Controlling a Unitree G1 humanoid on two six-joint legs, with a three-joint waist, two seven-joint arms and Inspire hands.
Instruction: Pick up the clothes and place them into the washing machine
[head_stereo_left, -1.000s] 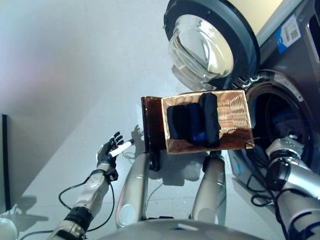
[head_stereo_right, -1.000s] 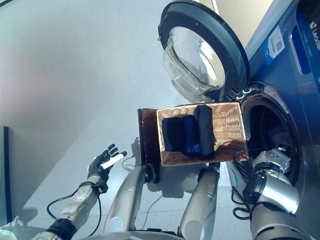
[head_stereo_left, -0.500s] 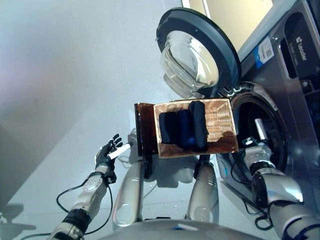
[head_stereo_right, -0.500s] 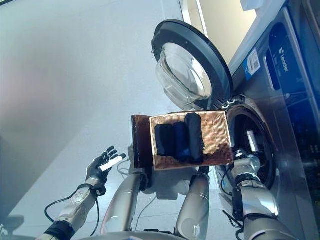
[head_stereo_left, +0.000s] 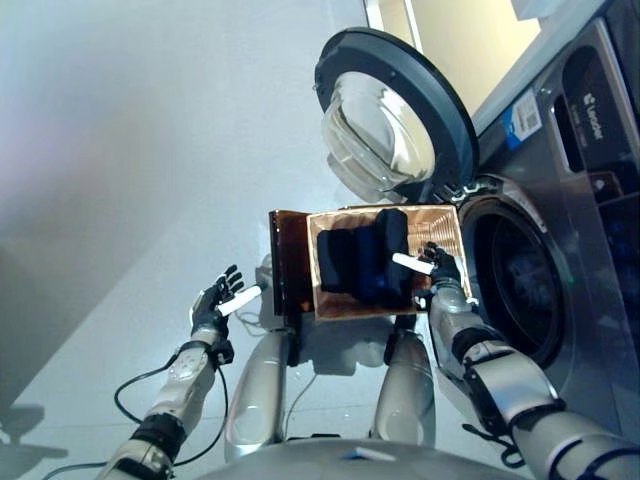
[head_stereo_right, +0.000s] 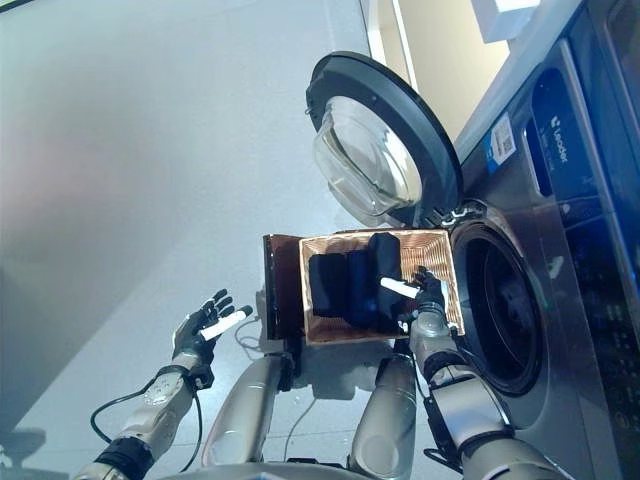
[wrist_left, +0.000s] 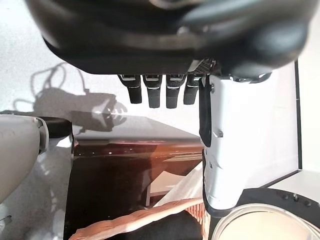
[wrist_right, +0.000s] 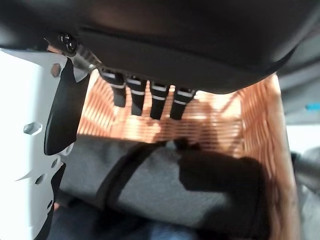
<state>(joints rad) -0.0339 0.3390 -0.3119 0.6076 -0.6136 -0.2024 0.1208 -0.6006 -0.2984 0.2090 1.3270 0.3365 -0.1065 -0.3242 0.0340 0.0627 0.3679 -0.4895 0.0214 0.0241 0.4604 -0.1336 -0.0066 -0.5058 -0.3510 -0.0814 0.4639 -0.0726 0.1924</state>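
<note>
Dark rolled clothes lie in the wicker basket beside the open washing machine; soft and light, best pinched mid-roll. The right hand hovers above, fingers straight, empty. The left hand idles open.

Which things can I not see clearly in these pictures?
- Inside of the washing machine: the drum is dark in both eye views, so its contents cannot be told.
- Clothes in the basket: dark rolls overlap; their count is unclear, and the right hand covers part.
- Basket: cut off in the left wrist view.
</note>
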